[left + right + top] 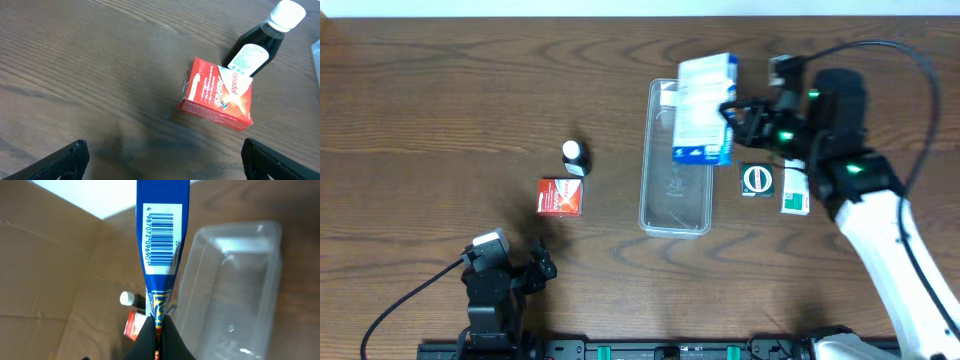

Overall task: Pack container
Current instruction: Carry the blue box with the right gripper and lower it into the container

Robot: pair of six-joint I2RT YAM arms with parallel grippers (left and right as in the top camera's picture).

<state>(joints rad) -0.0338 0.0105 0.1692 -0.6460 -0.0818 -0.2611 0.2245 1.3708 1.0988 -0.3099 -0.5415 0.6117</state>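
Note:
The clear plastic container [675, 190] lies lengthwise at the table's middle; it also shows in the right wrist view [235, 290] and looks empty. My right gripper [733, 112] is shut on a blue and white box [705, 108] and holds it above the container's far end; in the right wrist view the fingers [158, 332] pinch the box's thin edge [161, 240]. A red box [560, 196] and a small dark bottle with a white cap [575, 157] sit left of the container. My left gripper [160, 160] is open and empty near the front edge, short of the red box [218, 95].
A dark green square packet [757, 180] and a white and green box [794, 190] lie right of the container, under my right arm. The dark bottle [262, 42] stands just behind the red box in the left wrist view.

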